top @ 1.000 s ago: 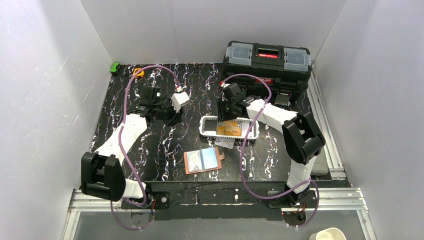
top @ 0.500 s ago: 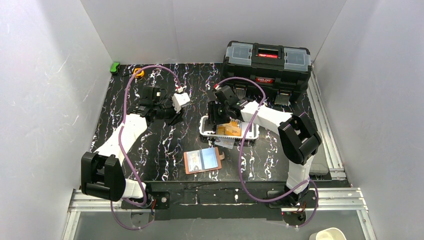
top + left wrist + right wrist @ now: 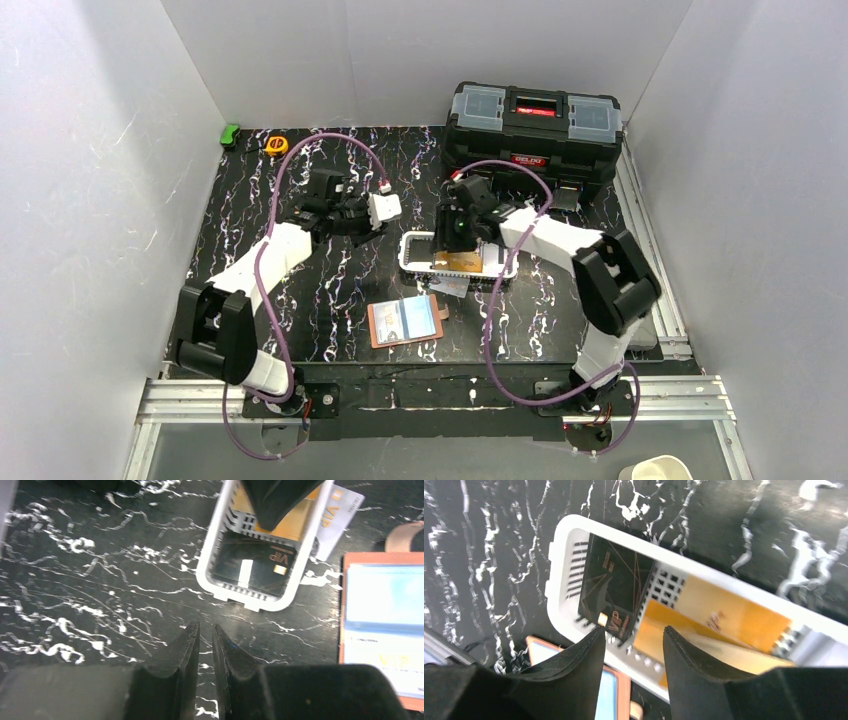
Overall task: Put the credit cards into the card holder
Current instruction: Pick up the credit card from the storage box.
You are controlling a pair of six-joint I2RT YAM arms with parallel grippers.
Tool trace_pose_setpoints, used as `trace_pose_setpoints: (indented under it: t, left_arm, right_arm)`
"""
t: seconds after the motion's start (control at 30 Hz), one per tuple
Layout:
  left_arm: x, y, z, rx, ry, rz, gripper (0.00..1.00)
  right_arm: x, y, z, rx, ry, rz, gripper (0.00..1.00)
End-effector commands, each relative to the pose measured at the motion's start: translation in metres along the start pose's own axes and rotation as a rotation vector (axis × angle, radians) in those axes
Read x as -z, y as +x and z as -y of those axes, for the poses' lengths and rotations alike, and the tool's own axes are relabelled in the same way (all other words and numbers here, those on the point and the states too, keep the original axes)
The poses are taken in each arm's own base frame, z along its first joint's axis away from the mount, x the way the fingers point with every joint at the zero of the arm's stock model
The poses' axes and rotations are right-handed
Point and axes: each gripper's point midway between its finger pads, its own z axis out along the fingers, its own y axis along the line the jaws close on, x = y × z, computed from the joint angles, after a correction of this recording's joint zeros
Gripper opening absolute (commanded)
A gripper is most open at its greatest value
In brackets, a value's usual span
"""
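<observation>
Left gripper [image 3: 205, 628]: fingers drawn almost together with a thin slit between them and nothing in it. It hangs over the bare surface [image 3: 75, 580], with the white basket [image 3: 209, 575] ahead of its tips and apart from them.

Change from a second ago: the left arm has swung right, toward the basket. The right gripper [image 3: 634, 635] was behind the basket's far rim, then went to its left end, and is now over its left half. The cards and holder have not shifted.

Right gripper: fingers moderately spread, nothing between them. The tips are above the basket, between the black card [image 3: 611, 587] and the orange cards [image 3: 724, 615]. I cannot tell whether they touch anything.

Cards: the black card and the orange ones are in the basket. A pale card [image 3: 337, 520] lies on the surface, tucked partly under the basket's edge.

Card holder [image 3: 405, 322]: open flat on the surface, on the near side of the basket and apart from it. It has a light blue card [image 3: 385, 600] and a pale VIP card [image 3: 385, 660] in its pockets.
</observation>
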Motion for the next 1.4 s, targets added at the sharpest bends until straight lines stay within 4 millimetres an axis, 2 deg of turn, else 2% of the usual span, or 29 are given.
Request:
trace_pose_setpoints:
  t: [0.0,0.03,0.07,0.1,0.17,0.2,0.27,0.3,0.4,0.43,0.5,0.53,0.57,0.6,0.63,0.67,0.7,0.73,0.8,0.87,0.93,1.03,1.2,1.37]
  left_arm:
    - [0.025,-0.052,-0.03,-0.15,-0.136,0.121,0.18]
    - [0.03,-0.058,-0.023,-0.202,-0.121,0.148,0.22]
    - [0.033,-0.061,-0.015,-0.25,-0.106,0.169,0.27]
    - [0.034,-0.063,-0.007,-0.286,-0.09,0.188,0.34]
    - [0.036,-0.061,0.008,-0.279,-0.036,0.195,0.5]
    - [0.038,-0.062,0.016,-0.27,0.004,0.198,0.61]
    - [0.04,-0.062,0.032,-0.288,0.095,0.198,0.96]
    - [0.043,-0.065,0.034,-0.303,0.115,0.204,0.98]
    - [0.045,-0.066,0.041,-0.438,0.124,0.23,0.98]
    - [0.046,-0.064,0.044,-0.509,0.115,0.24,0.98]
    - [0.045,-0.064,0.04,-0.607,0.069,0.258,0.98]
    - [0.044,-0.063,0.039,-0.627,0.06,0.254,0.98]
    - [0.044,-0.061,0.039,-0.623,0.07,0.242,0.98]
    - [0.043,-0.058,0.04,-0.608,0.094,0.224,0.98]
    - [0.043,-0.054,0.042,-0.603,0.127,0.201,0.98]
    - [0.043,-0.049,0.045,-0.604,0.169,0.178,0.98]
    - [0.042,-0.046,0.046,-0.606,0.194,0.162,0.98]
    - [0.041,-0.045,0.046,-0.609,0.197,0.162,0.98]
    - [0.035,-0.045,0.039,-0.655,0.131,0.187,0.98]
    - [0.025,-0.044,0.032,-0.713,0.053,0.227,0.98]
    - [0.018,-0.043,0.034,-0.747,0.065,0.232,0.98]
    - [0.005,-0.048,0.026,-0.679,0.074,0.239,0.9]
    - [-0.02,-0.045,0.014,-0.622,0.045,0.254,0.6]
    - [-0.038,-0.042,0.007,-0.605,0.057,0.243,0.41]
  right_arm:
    - [0.076,-0.061,-0.027,-0.058,-0.182,0.232,0.52]
    - [0.083,-0.067,-0.026,-0.159,-0.276,0.236,0.51]
    - [0.087,-0.073,-0.019,-0.278,-0.348,0.228,0.33]
    - [0.086,-0.075,-0.008,-0.377,-0.408,0.201,0.05]
    - [0.092,-0.081,-0.007,-0.517,-0.646,0.15,0.01]
    - [0.096,-0.088,-0.012,-0.514,-0.741,0.168,0.01]
    - [0.083,-0.081,-0.011,-0.498,-0.659,0.094,0.01]
    - [0.075,-0.074,-0.01,-0.411,-0.536,0.09,0.01]
    - [0.07,-0.066,-0.009,-0.136,-0.218,0.167,0.01]
    - [0.074,-0.069,-0.006,-0.131,-0.184,0.195,0.01]
    - [0.08,-0.084,0.011,-0.315,-0.231,0.236,0.01]
    - [0.082,-0.089,0.017,-0.376,-0.32,0.212,0.21]
    - [0.084,-0.089,0.012,-0.436,-0.472,0.154,0.37]
    - [0.085,-0.091,0.006,-0.475,-0.607,0.114,0.49]
    - [0.084,-0.089,0.0,-0.458,-0.662,0.095,0.6]
    - [0.078,-0.083,-0.002,-0.387,-0.578,0.101,0.71]
    - [0.071,-0.074,-0.001,-0.307,-0.421,0.102,0.87]
    - [0.067,-0.074,0.005,-0.212,-0.236,0.154,0.97]
    - [0.07,-0.07,-0.005,-0.145,-0.179,0.172,0.98]
    - [0.067,-0.07,-0.011,-0.173,-0.225,0.16,0.98]
    - [0.062,-0.067,-0.013,-0.162,-0.213,0.13,0.98]
    - [0.055,-0.057,-0.027,-0.1,-0.202,0.124,0.88]
    - [0.028,-0.034,-0.027,-0.166,-0.215,0.028,0.75]
    - [0.01,-0.019,-0.024,-0.207,-0.215,-0.01,0.71]
